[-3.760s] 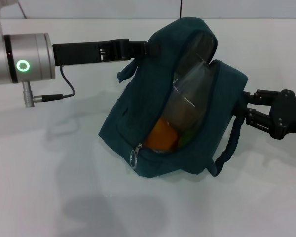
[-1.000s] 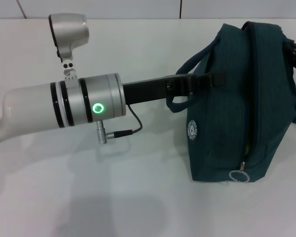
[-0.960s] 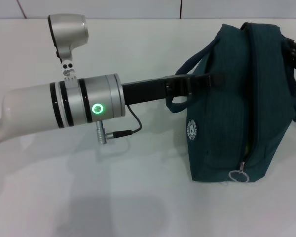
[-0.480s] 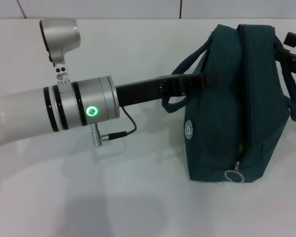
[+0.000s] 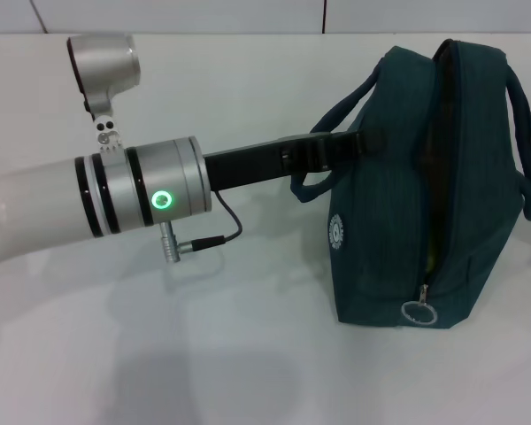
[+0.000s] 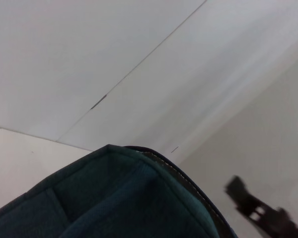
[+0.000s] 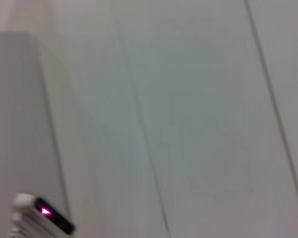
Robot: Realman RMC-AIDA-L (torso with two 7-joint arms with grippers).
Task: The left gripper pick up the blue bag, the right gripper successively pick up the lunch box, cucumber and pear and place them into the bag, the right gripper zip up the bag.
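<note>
White tabletop carries the upright blue bag, its side fabric held by the left gripper's closed fingers.

I see a white tabletop filling the lower frame, pale wall panels with dark seams along the top edge

Head camera high, facing down; left wrist close behind the blue bag, shared by both.
</note>
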